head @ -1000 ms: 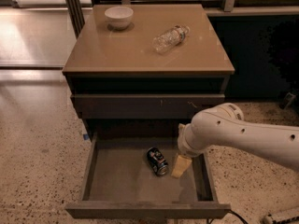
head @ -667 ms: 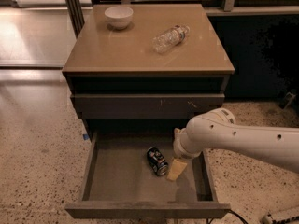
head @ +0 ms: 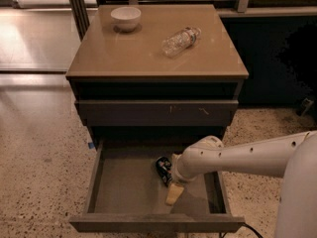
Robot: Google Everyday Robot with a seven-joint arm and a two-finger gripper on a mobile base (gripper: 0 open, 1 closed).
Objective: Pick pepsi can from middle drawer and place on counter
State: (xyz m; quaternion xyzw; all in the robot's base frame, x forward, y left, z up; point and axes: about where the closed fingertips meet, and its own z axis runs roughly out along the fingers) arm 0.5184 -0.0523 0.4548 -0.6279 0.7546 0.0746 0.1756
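Observation:
The pepsi can (head: pixel 163 169), dark blue with a silver end, lies on its side on the flat bottom of the open middle drawer (head: pixel 124 187). My gripper (head: pixel 172 180) reaches down into the drawer at the can's right side, right against it; one tan finger (head: pixel 173 194) points toward the drawer front. The white arm (head: pixel 247 155) comes in from the right and hides part of the can. The tan counter (head: pixel 138 48) is the cabinet's top slab above.
A white bowl (head: pixel 126 18) stands at the counter's back left. A clear plastic water bottle (head: pixel 181 40) lies on its side at the back right. A closed drawer front (head: pixel 156 113) sits above the open drawer. Speckled floor surrounds the cabinet.
The arm and gripper have moved left and down in the drawer, closing in on the can. The can has stayed in place.

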